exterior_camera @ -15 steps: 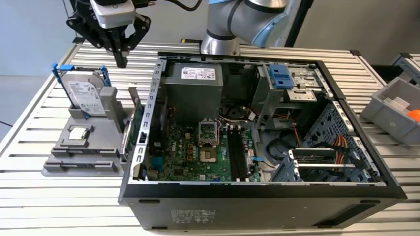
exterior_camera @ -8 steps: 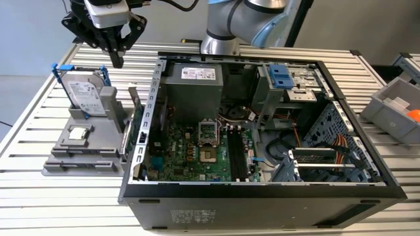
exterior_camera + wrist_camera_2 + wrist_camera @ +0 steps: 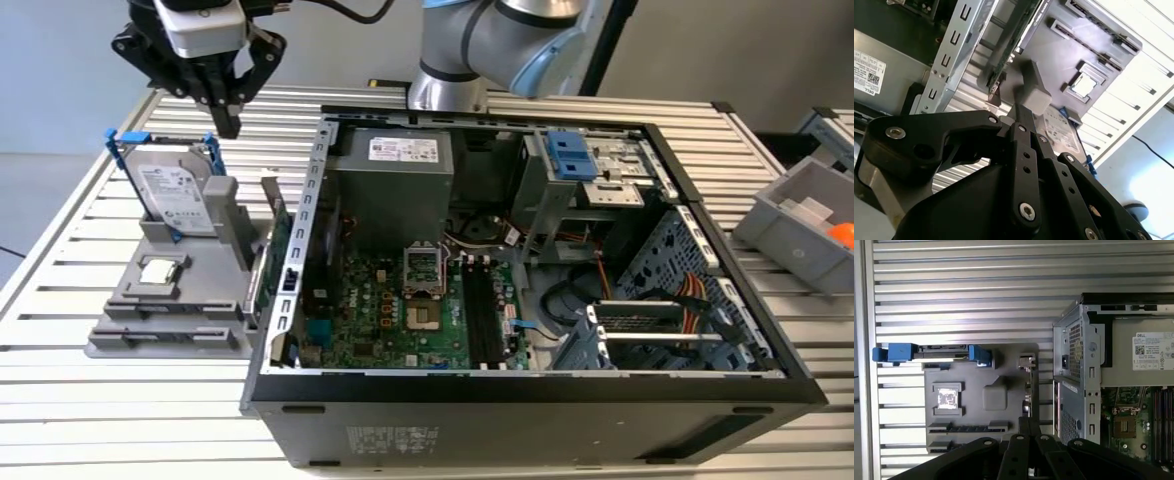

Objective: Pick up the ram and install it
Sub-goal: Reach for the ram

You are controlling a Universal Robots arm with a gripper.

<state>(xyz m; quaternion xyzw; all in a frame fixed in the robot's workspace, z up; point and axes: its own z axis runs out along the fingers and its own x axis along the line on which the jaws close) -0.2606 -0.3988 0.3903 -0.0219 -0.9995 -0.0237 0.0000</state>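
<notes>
Open black metal computer case [image 3: 534, 420] lies on its side, mid slatted metal table [image 3: 134, 430]. Grey plastic fixture block [image 3: 147, 335] sits just beside case, at exterior view's left.

On fixture:
- silver hard drive in blue frame [image 3: 174, 190]: upright, far end
- small square silver CPU chip [image 3: 160, 270]: middle
- long thin circuit-board expansion card [image 3: 1014, 40]: on edge, side nearest case

Black gripper [image 3: 227, 125] hangs above fixture, near hard drive. Grey plastic bin [image 3: 787, 215] stands beyond case, at exterior view's right.
</notes>
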